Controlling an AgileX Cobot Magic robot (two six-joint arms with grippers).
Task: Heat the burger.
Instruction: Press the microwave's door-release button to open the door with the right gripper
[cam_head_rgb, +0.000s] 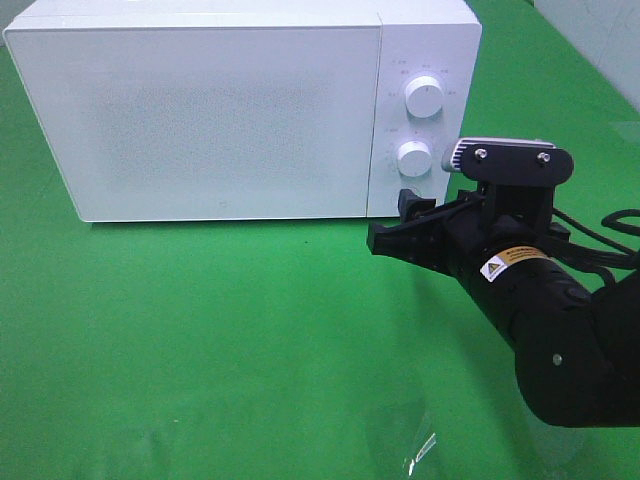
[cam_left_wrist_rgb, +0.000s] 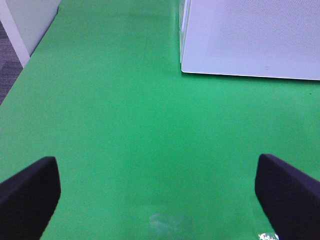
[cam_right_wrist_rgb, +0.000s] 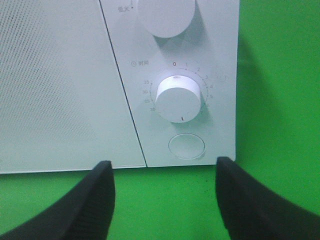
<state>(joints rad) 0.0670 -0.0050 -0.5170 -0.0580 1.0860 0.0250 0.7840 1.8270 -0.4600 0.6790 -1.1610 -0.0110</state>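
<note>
1. Exterior high: A white box-shaped microwave oven (cam_head_rgb: 220, 110) stands at the back of the green-covered desk (cam_head_rgb: 200, 340), its door (cam_head_rgb: 200, 120) shut. The black right pincer (cam_head_rgb: 392, 222) hovers just in front of the white round lower knob (cam_head_rgb: 414, 157), which sits beneath the matching upper knob (cam_head_rgb: 424, 97). The burger shows in no view, so I cannot tell where it is.
2. Left wrist: The black left pincer (cam_left_wrist_rgb: 159, 200) is spread wide above the desk (cam_left_wrist_rgb: 125, 125) and grips nothing. A corner of the microwave oven (cam_left_wrist_rgb: 250, 35) lies ahead.
3. Right wrist: The right pincer (cam_right_wrist_rgb: 165, 172) has its jaws apart and empty. It faces the lower knob (cam_right_wrist_rgb: 179, 99) and the clear round button (cam_right_wrist_rgb: 187, 147) beneath it, touching neither.
</note>
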